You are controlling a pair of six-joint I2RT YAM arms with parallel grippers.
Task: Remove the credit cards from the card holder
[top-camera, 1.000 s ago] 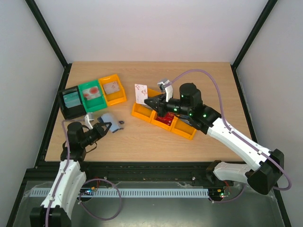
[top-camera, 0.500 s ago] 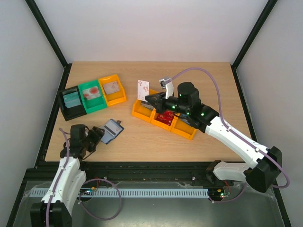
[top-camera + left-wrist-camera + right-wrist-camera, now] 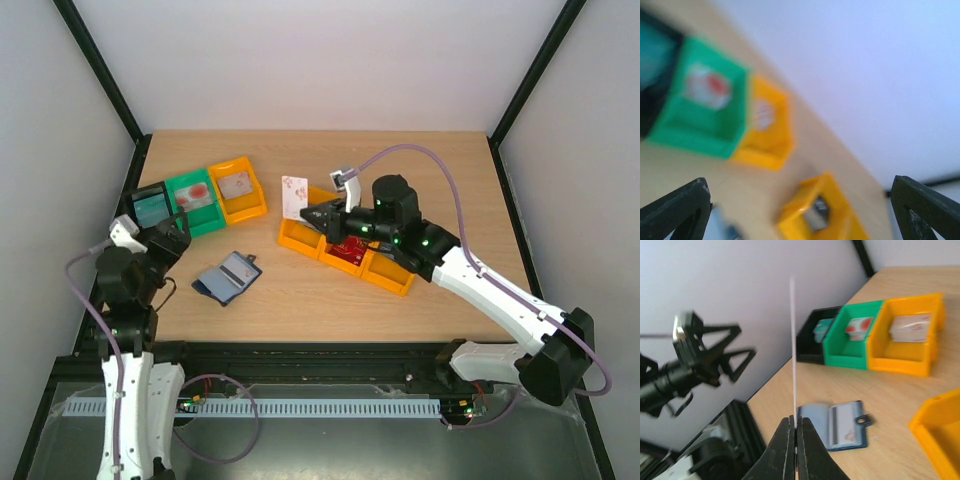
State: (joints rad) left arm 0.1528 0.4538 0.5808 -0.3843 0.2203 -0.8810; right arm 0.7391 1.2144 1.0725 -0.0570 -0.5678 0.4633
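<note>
Right fingers [image 3: 784, 450] are pinched shut on the bottom edge of a white card [image 3: 294, 196]. It stands upright, edge-on to the wrist cam, over the left end of the orange tray [image 3: 385, 280]. From there it goes more or less straight down into the end compartment, if that is the target. I can't tell what's already in that compartment. The middle compartment has a red card [image 3: 347, 252]. Left fingers [image 3: 680, 210] are spread wide with nothing in them, lifted off the surface [image 3: 330, 310] beside the black bin [image 3: 132, 212]. The card holder [image 3: 228, 277] lies open and flat, just ahead and right of the left fingers and well apart from the right ones, so the left arm is nearer. Its long axis runs diagonally, with the snap tab toward the tray. One striped card [image 3: 840, 421] looks to be in a pocket, so I'd say the job isn't done. The black bin holds a teal card [image 3: 152, 208], the green bin [image 3: 200, 226] a white card with red print [image 3: 192, 195], and the orange bin [image 3: 246, 212] a pale card [image 3: 238, 183].
</note>
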